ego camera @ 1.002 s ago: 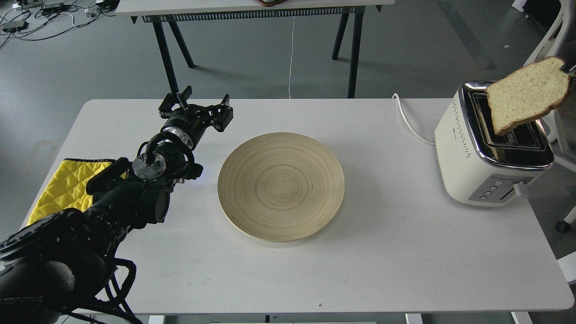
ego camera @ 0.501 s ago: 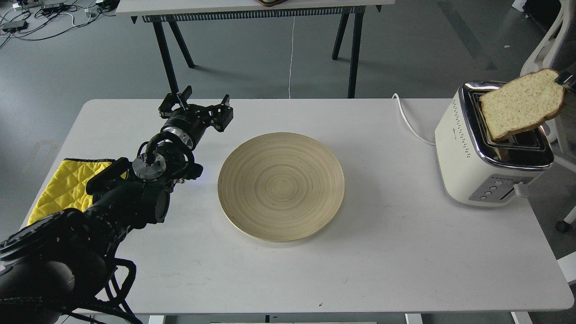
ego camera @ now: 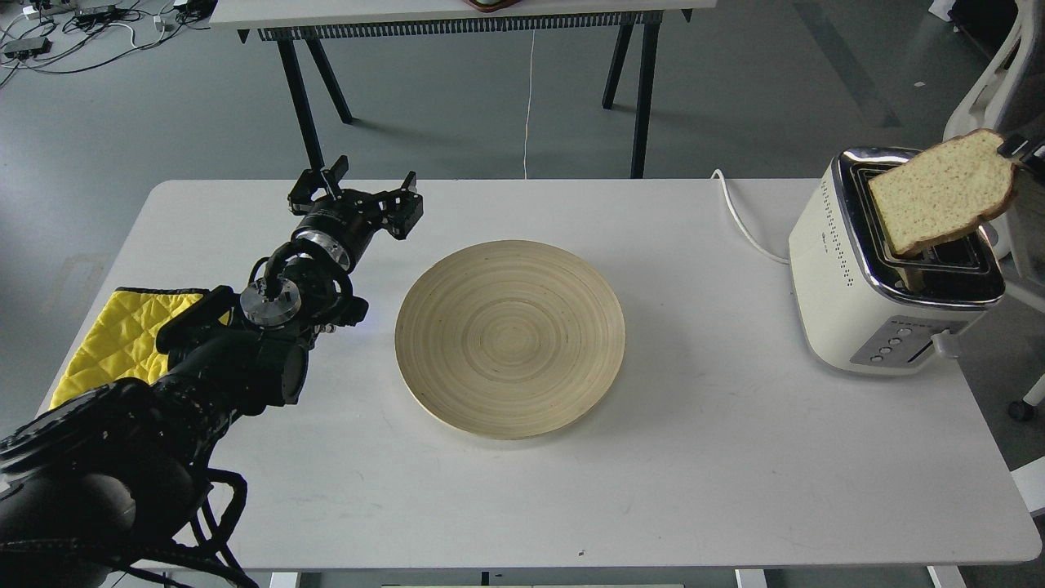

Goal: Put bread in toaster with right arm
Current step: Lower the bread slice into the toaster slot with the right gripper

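Observation:
The slice of bread (ego camera: pixel 939 194) hangs tilted over the cream-white toaster (ego camera: pixel 849 286) at the table's right end. Its lower corner touches the toaster's chrome top at a black slot. Only the tip of my right gripper (ego camera: pixel 1020 148) shows at the right edge of the view, pinching the bread's upper right corner; the rest of the right arm is out of view. My left gripper (ego camera: pixel 359 193) is open and empty, above the table to the left of the plate.
A round wooden plate (ego camera: pixel 510 339) lies in the middle of the white table (ego camera: pixel 735 474). A yellow quilted cloth (ego camera: pixel 114 339) lies at the left edge under my left arm. The toaster's white cord (ego camera: pixel 739 216) runs off the back edge.
The bread has come down and tilted flatter, and its lower corner now meets the toaster's top. My left arm has not moved.

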Controlling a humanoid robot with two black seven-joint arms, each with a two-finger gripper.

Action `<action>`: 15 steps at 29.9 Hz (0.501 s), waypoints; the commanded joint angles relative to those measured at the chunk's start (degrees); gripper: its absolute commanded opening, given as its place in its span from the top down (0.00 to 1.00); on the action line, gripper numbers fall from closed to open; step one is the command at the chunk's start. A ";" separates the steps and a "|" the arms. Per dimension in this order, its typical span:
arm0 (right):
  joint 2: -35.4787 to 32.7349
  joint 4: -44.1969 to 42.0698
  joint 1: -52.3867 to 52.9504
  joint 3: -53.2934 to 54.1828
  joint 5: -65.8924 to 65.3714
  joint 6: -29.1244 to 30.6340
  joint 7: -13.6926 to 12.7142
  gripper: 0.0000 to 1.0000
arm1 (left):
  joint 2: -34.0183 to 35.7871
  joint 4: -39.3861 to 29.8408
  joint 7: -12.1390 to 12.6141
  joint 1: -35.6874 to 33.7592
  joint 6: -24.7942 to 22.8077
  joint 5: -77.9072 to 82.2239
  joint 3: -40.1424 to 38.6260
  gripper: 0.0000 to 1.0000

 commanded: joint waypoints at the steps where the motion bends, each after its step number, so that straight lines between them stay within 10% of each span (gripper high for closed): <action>1: 0.43 -0.05 0.00 -0.05 0.85 0.00 0.00 0.87 | 0.00 -0.09 0.00 -0.01 0.00 0.02 0.00 0.00; 15: 1.22 -0.23 -0.09 -0.05 1.03 0.00 -1.06 0.82 | 0.00 0.00 0.00 -0.01 0.00 -0.07 0.00 0.00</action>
